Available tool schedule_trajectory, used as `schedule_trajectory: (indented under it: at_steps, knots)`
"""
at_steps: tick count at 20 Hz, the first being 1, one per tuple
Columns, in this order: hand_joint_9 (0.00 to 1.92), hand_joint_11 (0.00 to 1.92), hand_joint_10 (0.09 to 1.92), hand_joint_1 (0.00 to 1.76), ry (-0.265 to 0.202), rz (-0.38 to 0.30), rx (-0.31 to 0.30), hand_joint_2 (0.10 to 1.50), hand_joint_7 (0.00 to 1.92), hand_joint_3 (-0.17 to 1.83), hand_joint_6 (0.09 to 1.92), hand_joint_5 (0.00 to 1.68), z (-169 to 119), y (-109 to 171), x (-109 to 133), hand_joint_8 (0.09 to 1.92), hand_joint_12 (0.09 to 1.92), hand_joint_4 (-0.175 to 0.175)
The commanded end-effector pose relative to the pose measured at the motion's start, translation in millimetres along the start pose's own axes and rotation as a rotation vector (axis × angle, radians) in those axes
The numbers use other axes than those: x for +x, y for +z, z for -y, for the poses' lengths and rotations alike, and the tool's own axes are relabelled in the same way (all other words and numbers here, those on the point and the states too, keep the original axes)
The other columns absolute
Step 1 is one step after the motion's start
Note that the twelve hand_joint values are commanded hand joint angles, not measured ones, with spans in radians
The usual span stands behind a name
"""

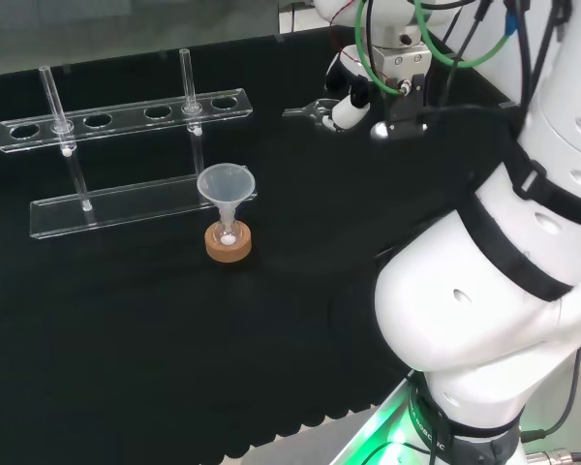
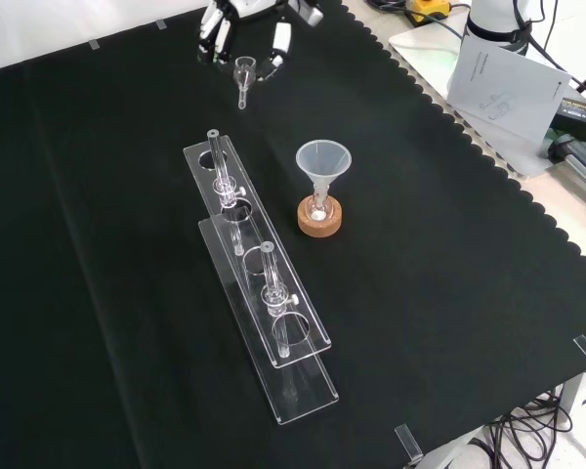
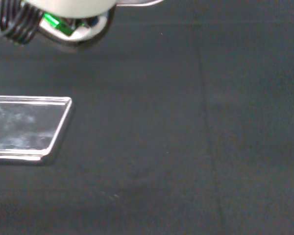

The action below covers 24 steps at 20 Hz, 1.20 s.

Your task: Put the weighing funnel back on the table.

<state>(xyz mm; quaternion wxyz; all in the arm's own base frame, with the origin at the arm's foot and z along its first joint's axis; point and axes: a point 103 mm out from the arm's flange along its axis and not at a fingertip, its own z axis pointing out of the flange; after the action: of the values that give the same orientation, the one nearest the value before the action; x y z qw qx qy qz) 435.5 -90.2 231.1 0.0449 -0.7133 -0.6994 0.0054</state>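
The weighing funnel [image 1: 306,111], a small clear scoop with a short stem, hangs above the cloth at the bench's far side in the head view. The hand [image 1: 350,95] is beside it at its right, fingers curled and pinching it. In the front view the weighing funnel [image 2: 243,74] is near the top edge, its stem level over the cloth, between the fingertips of the hand [image 2: 218,27]. A blurred white part of the hand [image 3: 63,12] shows in the wrist view over bare black cloth.
A clear test tube rack [image 1: 126,111] [image 2: 259,293] with two tubes stands left of the hand in the head view; its base corner [image 3: 24,129] shows in the wrist view. The big funnel [image 1: 227,184] [image 2: 322,161] stands in a flask on a cork ring [image 2: 319,217]. Papers [image 2: 508,78] lie off the cloth.
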Motion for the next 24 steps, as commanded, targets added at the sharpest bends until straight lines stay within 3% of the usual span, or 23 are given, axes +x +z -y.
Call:
schedule_trajectory:
  at_steps: [1, 10, 24]
  knots:
    - [0.99, 0.79, 0.29, 1.12, 0.006, -0.025, 0.016, 0.63, 0.57, 0.68, 0.65, 1.29, -38.9, 26.2, -27.2, 0.63, 1.05, 0.175]
    - [1.00, 0.79, 0.29, 1.12, -0.010, -0.052, 0.077, 0.63, 0.59, 0.68, 0.66, 1.29, -72.2, 70.8, -36.9, 0.64, 1.05, 0.175]
    - [1.00, 0.79, 0.28, 1.12, -0.046, -0.102, 0.146, 0.63, 0.58, 0.68, 0.66, 1.29, -100.5, 126.8, -36.9, 0.63, 1.05, 0.175]
